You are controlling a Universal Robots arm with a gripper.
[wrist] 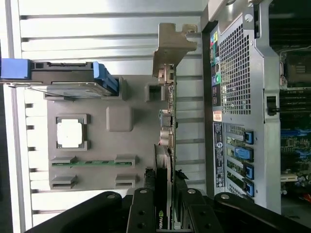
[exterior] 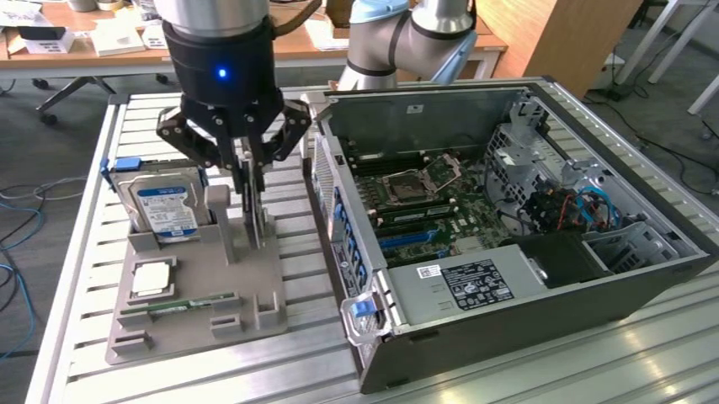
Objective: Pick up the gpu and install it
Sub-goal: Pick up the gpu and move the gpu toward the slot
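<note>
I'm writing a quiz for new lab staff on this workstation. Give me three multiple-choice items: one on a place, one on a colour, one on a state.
1. The hard drive stands: A in the gray tray; B in a cardboard box; C in a person's hand.
2. The light on the gripper is: A red; B blue; C green.
3. The fingers are: A closed on the gpu; B spread wide apart; C closed on a screwdriver.
Answers: 1 A, it stands upright in a tray slot; 2 B, a blue dot glows; 3 A, they pinch the card's edge.
</note>
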